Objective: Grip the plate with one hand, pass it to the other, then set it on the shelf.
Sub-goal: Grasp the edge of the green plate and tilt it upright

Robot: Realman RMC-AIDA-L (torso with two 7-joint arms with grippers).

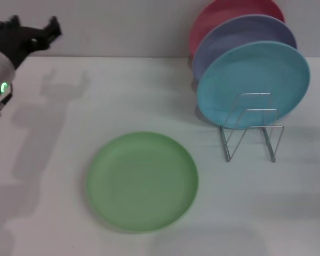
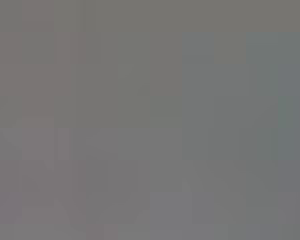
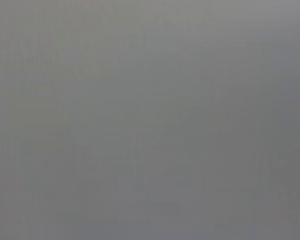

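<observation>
The left gripper (image 1: 32,32), jaws spread and empty, should drop toward the green plate (image 1: 142,181) lying flat well below-right of it and pinch its near rim.

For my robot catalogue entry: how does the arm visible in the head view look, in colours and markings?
Only the left arm shows: a black left gripper with dark, angular fingers, on a silver-grey cylindrical wrist segment with a small glowing green light. The right arm is out of view.

Blue plate (image 1: 253,82) is standing upright frontmost; lavender plate (image 1: 240,34) is leaning behind it; red plate (image 1: 224,13) is standing rearmost.
</observation>
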